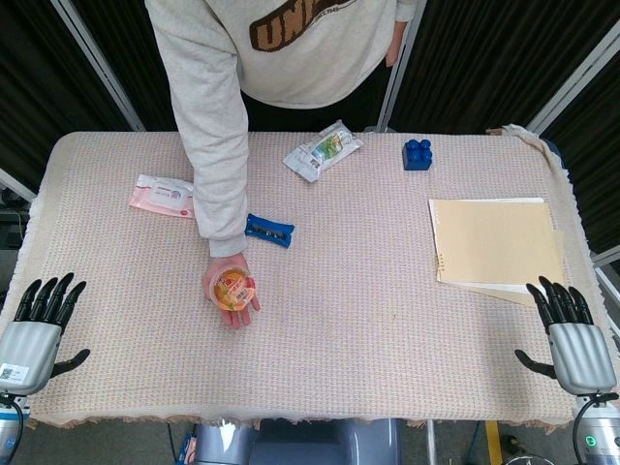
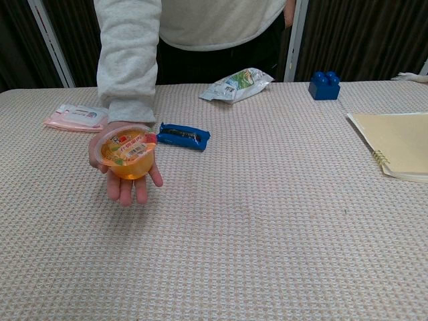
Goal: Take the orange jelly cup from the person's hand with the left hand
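Observation:
An orange jelly cup (image 1: pixel 233 289) (image 2: pixel 128 153) with a printed foil lid sits upright in the person's open palm (image 1: pixel 229 295) (image 2: pixel 124 175), held above the woven table cloth at centre left. My left hand (image 1: pixel 37 325) hovers above the table's near left corner, fingers apart and holding nothing, well to the left of the cup. At the near right corner my right hand (image 1: pixel 569 334) hovers the same way, open. Neither hand shows in the chest view.
Just behind the cup lies a blue wrapped bar (image 1: pixel 268 231) (image 2: pixel 183 136). A pink tissue pack (image 1: pixel 162 196) (image 2: pixel 75 118) lies at far left, a white snack bag (image 1: pixel 323 150) (image 2: pixel 237 85) and a blue toy brick (image 1: pixel 418 155) (image 2: pixel 324 85) at the back. A tan notebook (image 1: pixel 496 247) (image 2: pixel 398 150) is on the right.

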### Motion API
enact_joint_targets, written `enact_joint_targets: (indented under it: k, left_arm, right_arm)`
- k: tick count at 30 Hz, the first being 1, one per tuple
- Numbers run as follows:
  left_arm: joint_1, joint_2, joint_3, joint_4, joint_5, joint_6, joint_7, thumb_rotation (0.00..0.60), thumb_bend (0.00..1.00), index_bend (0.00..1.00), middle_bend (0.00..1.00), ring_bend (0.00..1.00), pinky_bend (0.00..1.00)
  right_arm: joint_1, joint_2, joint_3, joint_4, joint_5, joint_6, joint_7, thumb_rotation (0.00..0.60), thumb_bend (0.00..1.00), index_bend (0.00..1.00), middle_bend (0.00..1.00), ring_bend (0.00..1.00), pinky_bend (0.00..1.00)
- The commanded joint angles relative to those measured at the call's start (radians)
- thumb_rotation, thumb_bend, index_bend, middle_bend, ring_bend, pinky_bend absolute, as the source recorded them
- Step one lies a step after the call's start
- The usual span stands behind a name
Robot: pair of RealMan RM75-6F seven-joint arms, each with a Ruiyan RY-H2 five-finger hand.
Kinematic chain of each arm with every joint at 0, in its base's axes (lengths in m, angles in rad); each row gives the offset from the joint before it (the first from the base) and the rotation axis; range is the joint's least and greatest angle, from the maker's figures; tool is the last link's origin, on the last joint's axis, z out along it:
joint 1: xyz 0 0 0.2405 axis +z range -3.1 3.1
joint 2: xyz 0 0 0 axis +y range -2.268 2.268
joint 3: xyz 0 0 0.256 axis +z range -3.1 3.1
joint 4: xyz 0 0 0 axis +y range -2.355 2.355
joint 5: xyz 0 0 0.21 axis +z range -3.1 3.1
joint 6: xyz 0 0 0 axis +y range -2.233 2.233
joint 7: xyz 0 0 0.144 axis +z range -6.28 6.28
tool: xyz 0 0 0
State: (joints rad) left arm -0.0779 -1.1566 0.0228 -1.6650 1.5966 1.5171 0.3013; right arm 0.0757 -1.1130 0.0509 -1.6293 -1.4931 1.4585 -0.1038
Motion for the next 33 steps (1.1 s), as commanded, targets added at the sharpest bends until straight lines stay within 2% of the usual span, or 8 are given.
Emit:
enact_joint_targets:
  k: [1,18,23,29,33]
  left_arm:
    - [0.001,0.0,0.001,-0.001,0.001,-0.001,0.002,0.6,0.0,0.0,0.0,0.0,0.0]
    - [-0.009,0.009,0.007,-0.007,0.001,-0.034,0.004,0.6,0.0,0.0,0.0,0.0,0.0]
    - [-0.027,0.027,0.007,-0.04,-0.005,-0.072,0.027,0.6,0.0,0.0,0.0,0.0,0.0]
    - [-0.089,0.051,-0.028,-0.176,-0.028,-0.149,0.104,0.6,0.07,0.0,0.0,0.0,0.0]
    - [-0.156,0.063,-0.079,-0.302,-0.129,-0.246,0.191,0.6,0.08,0.02,0.0,0.0,0.01]
  right_arm:
    - [0.0,0.0,0.0,0.0,-0.001,0.001,0.0,0.6,0.07,0.08,0.0,0.0,0.0]
    - [0.0,-0.002,0.0,-0.004,0.005,-0.003,-0.01,0.6,0.07,0.08,0.0,0.0,0.0]
    - [0.0,-0.001,0.0,-0.006,0.006,-0.004,-0.01,0.6,0.07,0.08,0.0,0.0,0.0]
    - [0.002,0.001,-0.002,-0.008,0.003,-0.008,-0.003,0.6,0.07,0.08,0.0,0.0,0.0]
    - [0.002,0.002,-0.003,-0.008,0.002,-0.01,-0.002,0.6,0.07,0.08,0.0,0.0,0.0]
